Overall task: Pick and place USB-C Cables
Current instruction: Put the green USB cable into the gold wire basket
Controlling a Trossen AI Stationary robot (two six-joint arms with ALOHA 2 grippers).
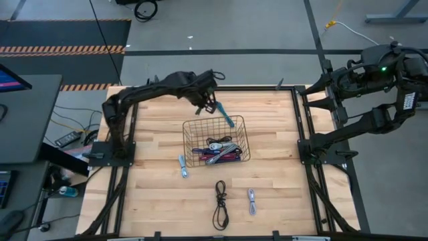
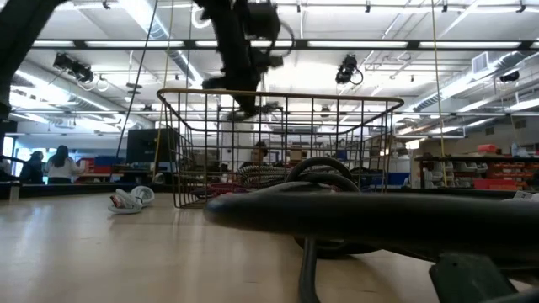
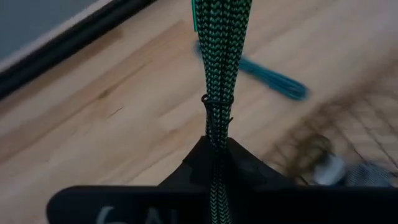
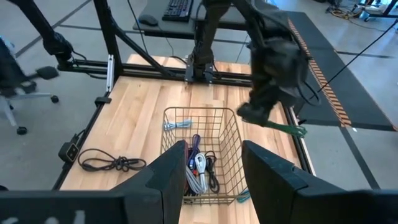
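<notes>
Pincer tips (image 3: 217, 162) behind green cable (image 3: 219, 62)

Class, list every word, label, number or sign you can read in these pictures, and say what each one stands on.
None can be read in full.
Pale lettering on the left gripper body, left wrist view: cut off, unreadable.
Pale lettering on the right gripper body, right wrist view: cut off, unreadable.
White label on the right arm: too small.

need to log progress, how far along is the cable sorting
Several cables already lie in the basket. The left gripper is shut on a green cable beside the basket's far corner. Three cables remain on the table. The right gripper waits open off to the side.
</notes>
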